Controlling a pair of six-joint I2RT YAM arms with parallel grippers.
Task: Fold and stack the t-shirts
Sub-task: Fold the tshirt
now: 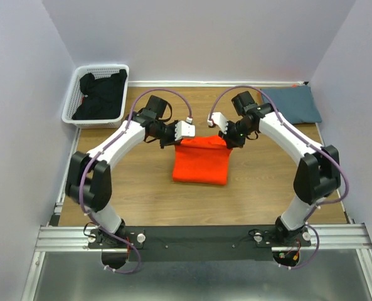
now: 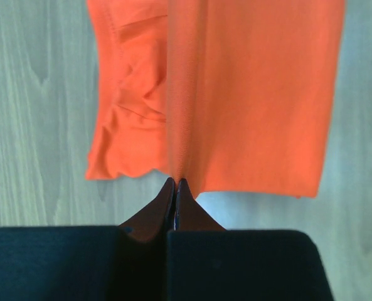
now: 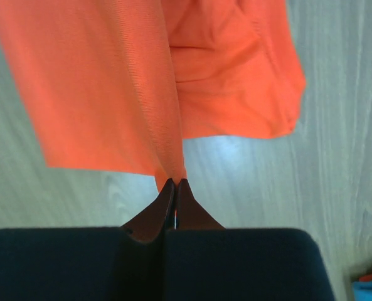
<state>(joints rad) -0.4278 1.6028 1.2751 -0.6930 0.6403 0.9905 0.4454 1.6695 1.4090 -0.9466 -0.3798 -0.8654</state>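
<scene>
As left gripper (image 2: 175, 185) and right gripper (image 3: 175, 185) pinch its edge tight, the bright orange cloth t-shirt (image 1: 201, 164) spreads from their tips toward 6 o'clock in the top view.

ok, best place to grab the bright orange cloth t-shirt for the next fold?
Its far edge, pinched at two spots, one per gripper, coming from above. The bright orange cloth t-shirt is limp and much wider than a gripper, so one pinch would likely let it sag. The left gripper and right gripper are shut on that edge.
</scene>
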